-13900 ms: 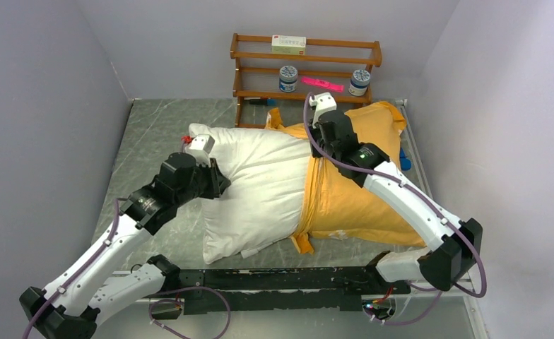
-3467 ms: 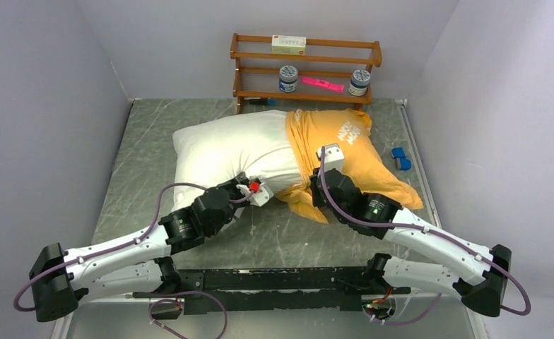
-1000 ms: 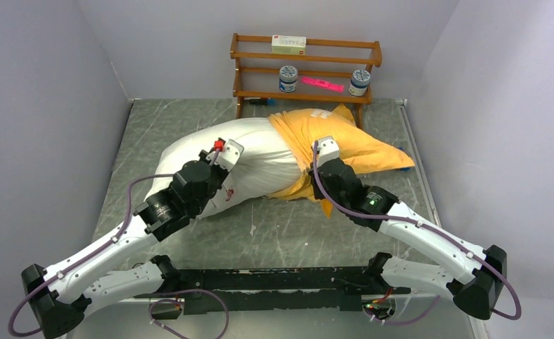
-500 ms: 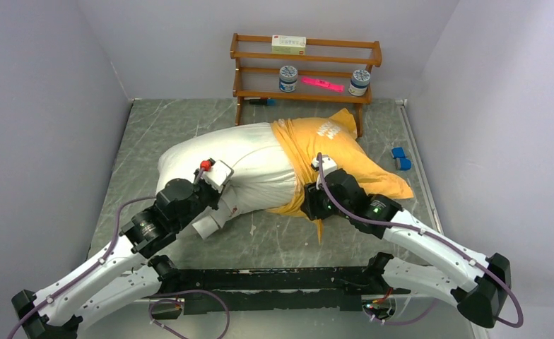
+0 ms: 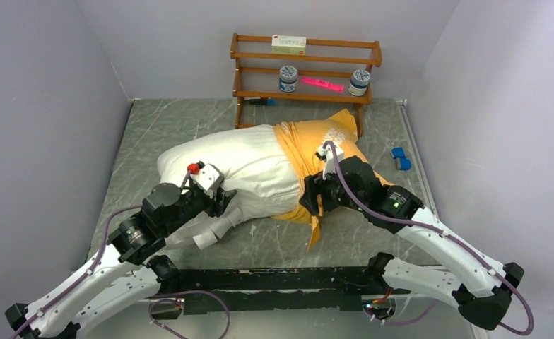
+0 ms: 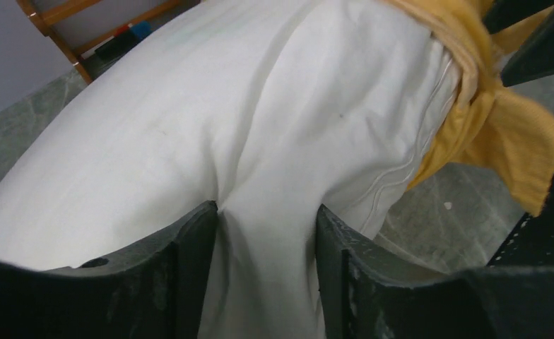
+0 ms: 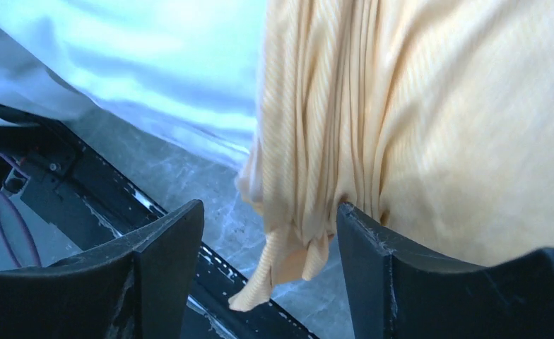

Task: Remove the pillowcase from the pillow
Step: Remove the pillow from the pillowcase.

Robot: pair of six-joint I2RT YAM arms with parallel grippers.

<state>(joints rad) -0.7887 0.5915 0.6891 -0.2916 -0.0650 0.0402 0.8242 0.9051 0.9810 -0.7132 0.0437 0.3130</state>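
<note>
The white pillow (image 5: 235, 159) lies across the middle of the table, its right end still inside the orange-yellow pillowcase (image 5: 323, 138), which is bunched into a band around it. My left gripper (image 5: 225, 201) is at the pillow's near edge. In the left wrist view, the left gripper (image 6: 267, 219) is open, with a fold of the pillow (image 6: 225, 106) lying between its fingers. My right gripper (image 5: 309, 194) is at the pillowcase's bunched near edge. It (image 7: 270, 212) is open, and a loose tail of the pillowcase (image 7: 437, 106) hangs between its fingers against the right one.
A wooden shelf (image 5: 304, 70) at the back holds two jars (image 5: 288, 78), a pink marker (image 5: 322, 85) and a small box (image 5: 288, 44). Two blue blocks (image 5: 400, 157) lie by the right wall. A black rail (image 5: 274, 279) runs along the near edge.
Both grippers have gone from shut to open. The left gripper is still in nearly the same place. The pillow has settled lower on the table.
</note>
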